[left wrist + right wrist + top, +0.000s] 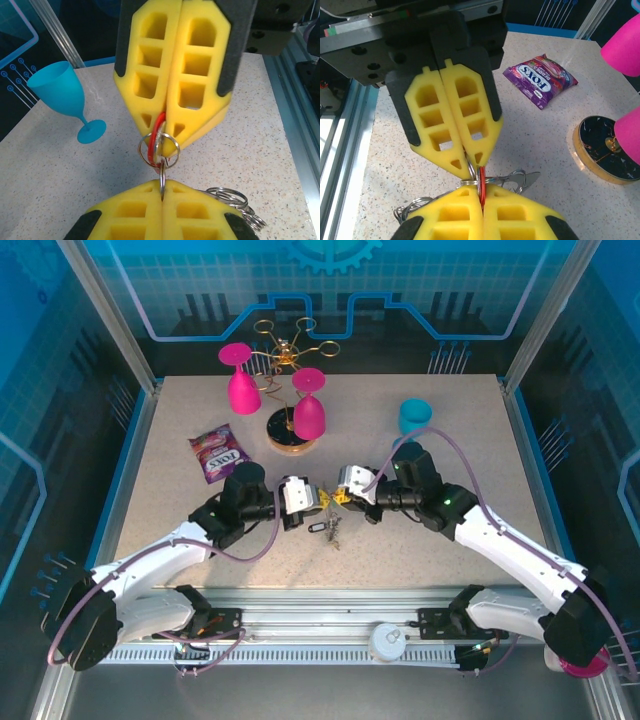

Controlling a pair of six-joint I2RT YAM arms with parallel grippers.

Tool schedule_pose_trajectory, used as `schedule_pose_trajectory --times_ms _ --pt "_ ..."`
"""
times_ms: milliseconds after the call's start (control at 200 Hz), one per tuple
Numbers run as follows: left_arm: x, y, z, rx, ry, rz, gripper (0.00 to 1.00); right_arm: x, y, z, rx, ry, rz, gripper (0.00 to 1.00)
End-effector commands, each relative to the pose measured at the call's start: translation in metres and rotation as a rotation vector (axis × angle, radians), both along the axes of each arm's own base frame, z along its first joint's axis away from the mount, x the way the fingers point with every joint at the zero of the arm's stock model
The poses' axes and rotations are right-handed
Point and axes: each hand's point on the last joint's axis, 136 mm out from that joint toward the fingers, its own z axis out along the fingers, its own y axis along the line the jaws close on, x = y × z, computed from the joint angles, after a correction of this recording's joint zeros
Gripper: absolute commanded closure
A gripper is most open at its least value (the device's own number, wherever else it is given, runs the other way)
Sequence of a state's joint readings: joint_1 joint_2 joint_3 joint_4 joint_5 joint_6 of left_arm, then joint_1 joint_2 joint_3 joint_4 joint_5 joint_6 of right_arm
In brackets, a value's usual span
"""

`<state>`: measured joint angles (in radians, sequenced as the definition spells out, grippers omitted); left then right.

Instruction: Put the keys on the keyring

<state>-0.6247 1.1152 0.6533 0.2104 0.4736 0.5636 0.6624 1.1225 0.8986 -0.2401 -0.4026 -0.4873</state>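
Note:
My two grippers meet tip to tip over the middle of the table. The left gripper (318, 502) (162, 192) is shut on the edge of a thin silvery keyring (162, 175). The right gripper (345, 497) (482, 195) is shut on a thin red loop, which is linked with small silvery rings (172, 145). A silvery key blade (522, 177) sticks out at the back of the jaws. More keys (328, 530) hang from the grippers, and a bunch of silvery rings (235, 200) sits beside the left jaws.
A purple candy packet (216, 452) lies at the left. The gold wire rack on its round base (289, 435) holds two pink glasses (241, 380) at the back. A blue glass (415, 416) stands at the back right.

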Motion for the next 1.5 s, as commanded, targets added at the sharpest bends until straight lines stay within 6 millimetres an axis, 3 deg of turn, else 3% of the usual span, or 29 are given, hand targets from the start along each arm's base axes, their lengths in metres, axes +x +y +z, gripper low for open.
schedule_pose_trajectory --times_ms 0,95,235,365,450,615,745,851,926,1036,1121,1221,1306,1496 --pt "0.009 0.001 0.002 0.036 -0.020 0.027 1.00 0.004 -0.001 0.014 -0.023 -0.047 -0.022 1.00" --pt "0.009 0.001 -0.002 0.044 -0.012 0.030 0.99 0.007 -0.005 0.015 -0.054 -0.064 -0.049 1.00" --pt "0.010 0.004 0.002 0.020 -0.018 0.049 0.51 0.010 -0.011 0.014 -0.102 -0.091 -0.082 1.00" --pt "0.013 0.021 0.015 -0.074 -0.027 0.169 0.27 0.013 -0.014 0.014 -0.129 -0.098 -0.105 1.00" --pt "0.016 0.039 0.030 -0.177 -0.047 0.284 0.01 0.013 -0.009 0.016 -0.126 -0.101 -0.096 1.00" --pt "0.035 0.097 0.052 -0.340 -0.050 0.629 0.01 0.011 0.024 0.029 -0.080 -0.134 -0.027 1.00" --pt "0.043 0.155 0.068 -0.431 -0.067 0.931 0.01 0.008 0.066 0.044 -0.001 -0.157 0.025 1.00" --pt "0.036 0.197 0.087 -0.531 -0.098 1.108 0.01 0.010 0.109 0.056 0.094 -0.142 0.045 1.00" --pt "0.029 0.217 0.098 -0.600 -0.113 1.175 0.01 0.010 0.138 0.066 0.170 -0.123 0.053 1.00" --pt "0.022 0.233 0.106 -0.619 -0.120 1.234 0.01 0.021 0.162 0.056 0.250 -0.043 0.012 1.00" --pt "0.022 0.238 0.102 -0.577 -0.103 1.277 0.01 0.033 0.164 0.025 0.217 -0.007 -0.017 1.00" --pt "0.025 0.241 0.091 -0.544 -0.077 1.305 0.01 0.041 0.153 -0.019 0.129 0.009 -0.025 1.00" --pt "0.030 0.240 0.081 -0.533 -0.049 1.317 0.01 0.038 0.137 -0.055 0.002 -0.001 0.025 1.00" --pt "0.040 0.234 0.065 -0.488 -0.020 1.324 0.01 0.031 0.086 -0.110 -0.285 -0.060 0.057 1.00"
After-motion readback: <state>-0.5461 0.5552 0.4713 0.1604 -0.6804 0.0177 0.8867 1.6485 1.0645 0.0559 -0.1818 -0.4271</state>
